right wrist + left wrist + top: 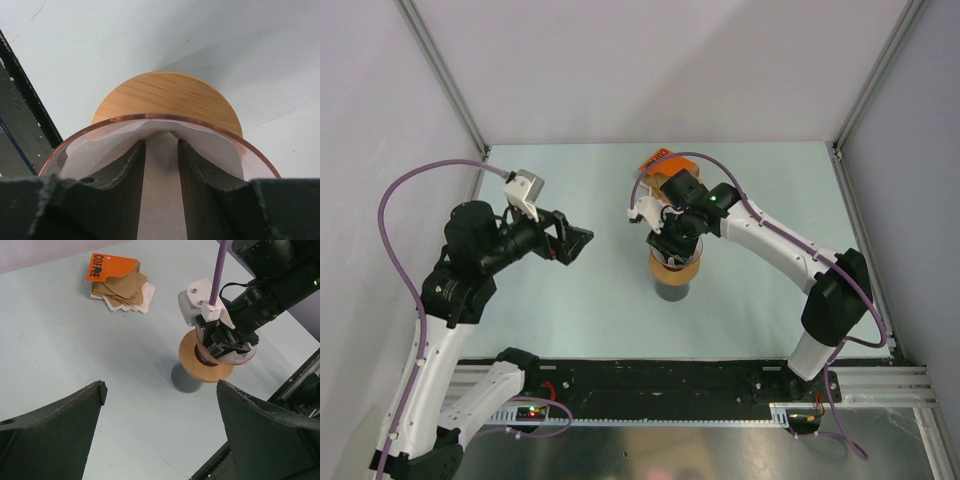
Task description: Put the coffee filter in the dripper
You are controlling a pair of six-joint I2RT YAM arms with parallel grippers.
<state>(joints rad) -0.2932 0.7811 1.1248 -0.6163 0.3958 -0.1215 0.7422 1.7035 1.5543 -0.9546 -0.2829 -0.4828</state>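
The right pincer (160,145), fingers slightly apart, sits inside the dripper (150,117) rim on the coffee filter (210,145); the left pincer (578,243) gapes wide over bare surface (60,355)

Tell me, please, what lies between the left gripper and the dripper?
Only bare table lies between the left gripper and the dripper, as the top and left wrist views show.

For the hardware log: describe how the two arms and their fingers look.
Both arms have white links with black joint housings. A purple cable loops along the left arm; another follows the right arm. Each wrist carries a white camera block. The fingers are dark, matte, tapered.
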